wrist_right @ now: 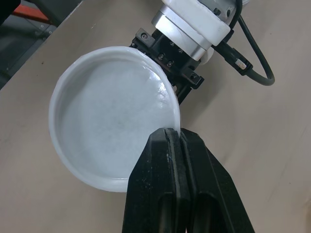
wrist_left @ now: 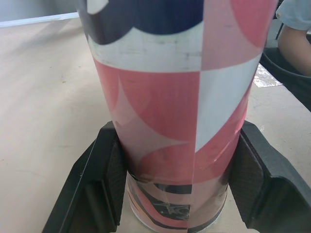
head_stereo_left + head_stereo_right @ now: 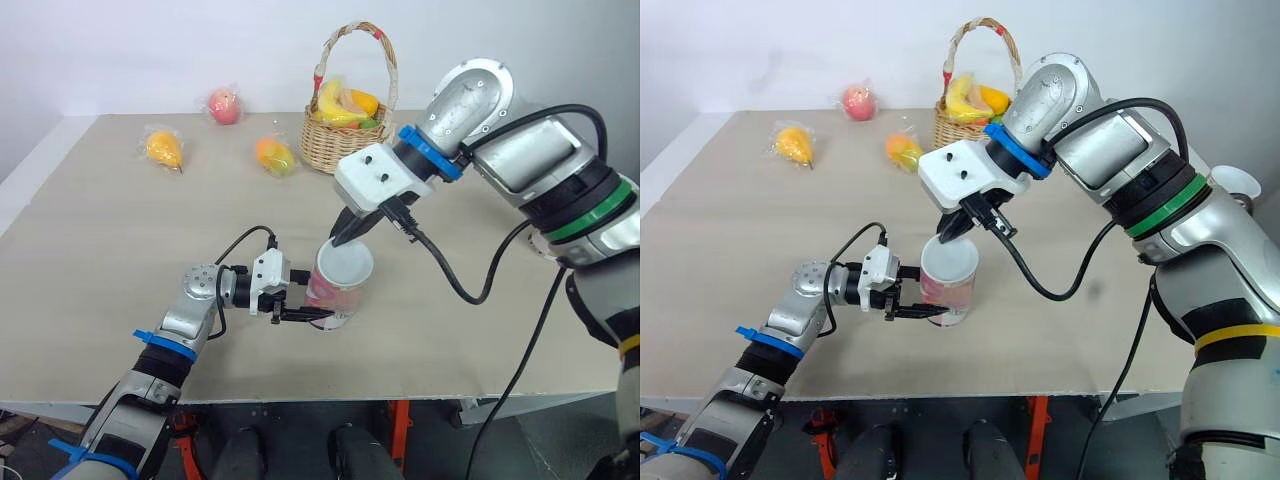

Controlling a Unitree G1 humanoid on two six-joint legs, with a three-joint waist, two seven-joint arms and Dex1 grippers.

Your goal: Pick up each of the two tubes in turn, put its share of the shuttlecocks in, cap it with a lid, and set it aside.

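Note:
A red, white and dark patterned tube stands upright on the table near its front edge. My left gripper is shut on the tube near its base, one finger pressed against each side of the tube. A white round lid lies on the tube's top. My right gripper is shut on the rim of the lid, coming down from the back right. The tube's inside is hidden by the lid.
A wicker basket with bananas and other fruit stands at the back centre. Wrapped fruits lie at the back left: a red one, a yellow one and an orange one. A person's arm shows beyond the table.

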